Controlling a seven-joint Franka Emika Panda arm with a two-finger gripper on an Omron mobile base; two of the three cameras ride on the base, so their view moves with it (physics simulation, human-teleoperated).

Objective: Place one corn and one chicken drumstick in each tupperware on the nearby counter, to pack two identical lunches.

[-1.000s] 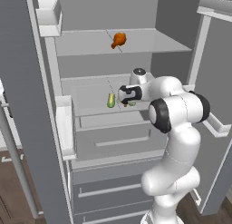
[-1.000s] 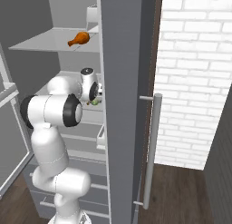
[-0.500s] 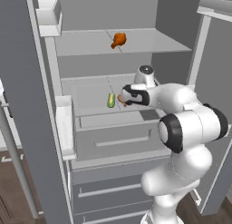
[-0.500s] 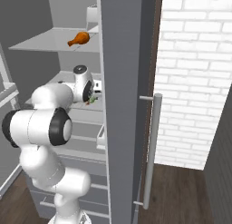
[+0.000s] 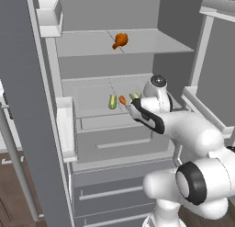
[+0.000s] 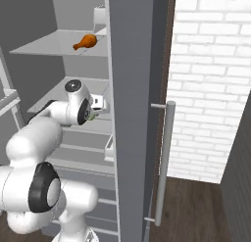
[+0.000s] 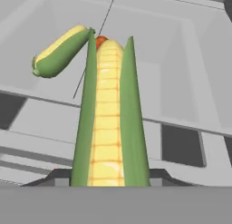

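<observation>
Jaws (image 5: 131,103) clamp a corn ear (image 7: 110,123), arm reaching level into the fridge's middle shelf (image 5: 92,95).

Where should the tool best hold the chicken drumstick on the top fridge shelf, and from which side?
Probably across the round meaty end of the chicken drumstick, reaching in from the open front of the fridge; it lies flat, and its bone end tapers thin.
</observation>
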